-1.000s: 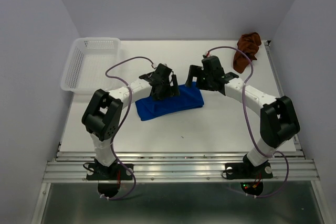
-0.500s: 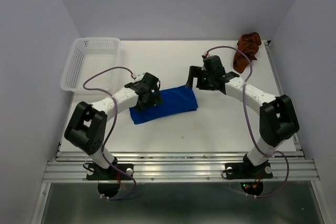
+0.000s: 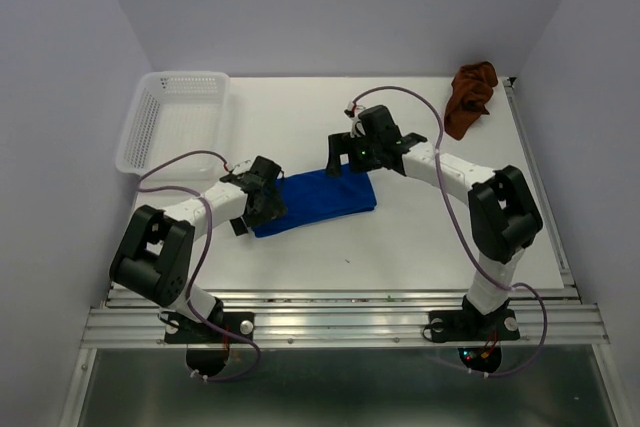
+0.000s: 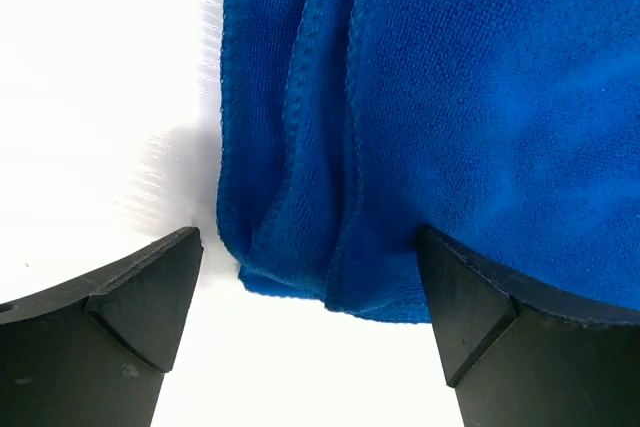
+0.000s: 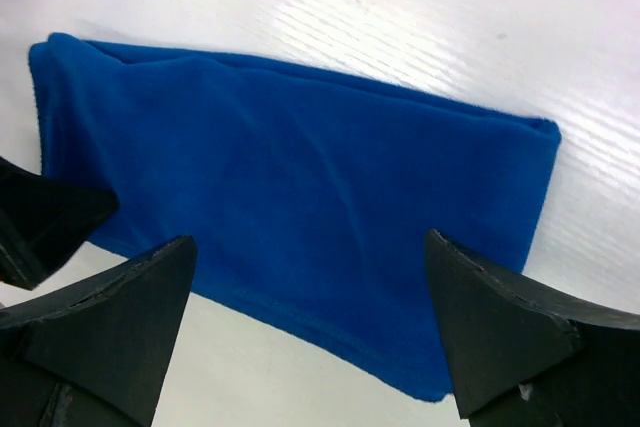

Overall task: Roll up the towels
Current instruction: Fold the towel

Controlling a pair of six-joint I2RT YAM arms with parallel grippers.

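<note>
The bright blue towel lies folded in a long flat strip near the middle of the table. My left gripper is open at the towel's left end. In the left wrist view the folded end lies between the spread fingers, and the gripper holds nothing. My right gripper is open and empty above the towel's far edge. The right wrist view shows the whole blue strip beyond the open gripper. The rust-brown towel lies crumpled at the far right corner.
A white perforated basket stands at the far left. A purple cable loops over each arm. White walls close in the left, right and back of the table. A dark finger of the left gripper shows in the right wrist view.
My left gripper has slid left along the blue towel to its left end. My right gripper has moved left over the towel's far edge. The towel shifted slightly left and lies flatter.
</note>
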